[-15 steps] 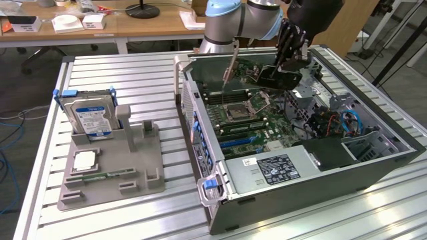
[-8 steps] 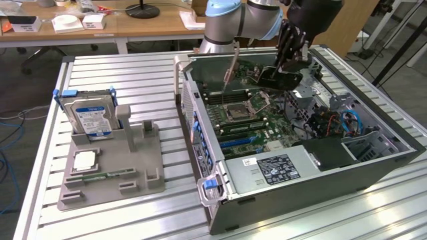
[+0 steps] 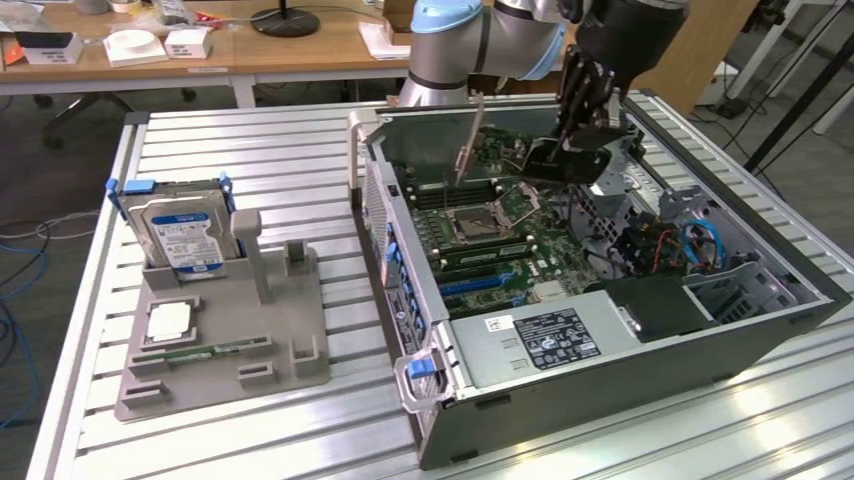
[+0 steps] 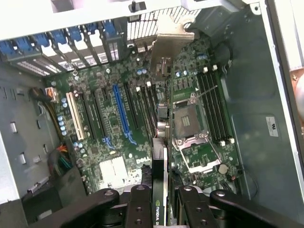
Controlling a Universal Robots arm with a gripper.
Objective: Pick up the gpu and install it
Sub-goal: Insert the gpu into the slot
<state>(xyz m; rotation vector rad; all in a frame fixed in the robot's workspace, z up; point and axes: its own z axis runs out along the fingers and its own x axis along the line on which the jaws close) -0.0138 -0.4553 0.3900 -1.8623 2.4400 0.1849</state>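
Observation:
The gpu (image 3: 469, 140) hangs edge-down inside the open computer case (image 3: 747, 330), above the motherboard, its silver bracket toward the case's rear wall. My gripper (image 3: 570, 158) is shut on the card's end opposite the bracket. In the wrist view the gpu (image 4: 160, 166) appears edge-on between the black fingers (image 4: 137, 204), running up to its bracket (image 4: 167, 45) by the rear slot openings. It hovers over the CPU socket and memory slot area, well to the side of the blue slot (image 4: 124, 114), apart from the board.
The motherboard carries a white slot (image 4: 75, 115), an open CPU socket (image 4: 187, 126) and memory slots (image 4: 213, 104). Left of the case in the exterior view, a grey holder (image 3: 267, 340) bears a hard drive (image 3: 187, 238), a CPU chip (image 3: 168, 320) and a memory stick (image 3: 200, 352). A power supply (image 3: 561, 338) fills the case's near end.

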